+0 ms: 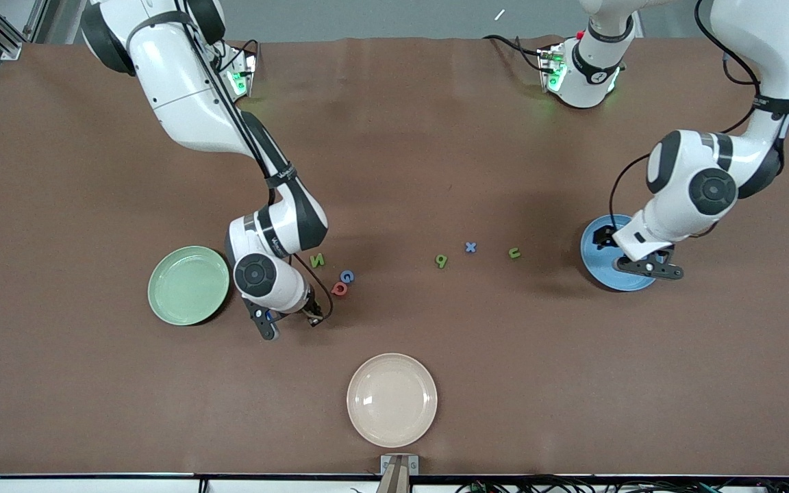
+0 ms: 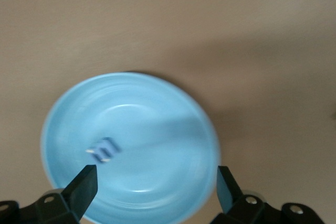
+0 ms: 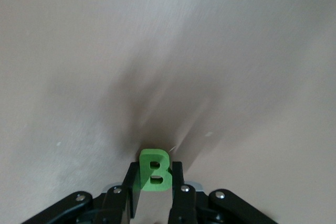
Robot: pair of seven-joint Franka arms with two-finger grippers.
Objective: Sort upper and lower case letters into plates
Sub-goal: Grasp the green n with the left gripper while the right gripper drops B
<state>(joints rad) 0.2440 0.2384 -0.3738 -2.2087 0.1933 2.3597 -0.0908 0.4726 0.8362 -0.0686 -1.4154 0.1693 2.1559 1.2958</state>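
Note:
My right gripper (image 1: 290,320) is down low between the pale green plate (image 1: 189,285) and a cluster of letters. In the right wrist view it (image 3: 156,170) is shut on a green capital B (image 3: 154,170) that stands upright between its fingers. My left gripper (image 1: 648,268) hangs over the blue plate (image 1: 596,263), and the left wrist view shows it (image 2: 155,176) open with nothing between the fingers. A small blue letter (image 2: 105,150) lies in the blue plate (image 2: 173,129), blurred. On the table lie a green N (image 1: 317,260), a blue G (image 1: 346,276) and a red letter (image 1: 340,289).
Toward the middle of the table lie a green letter (image 1: 441,260), a blue x (image 1: 470,247) and a green u (image 1: 514,253) in a loose row. A cream-white plate (image 1: 392,399) sits nearer to the front camera, close to the table's edge.

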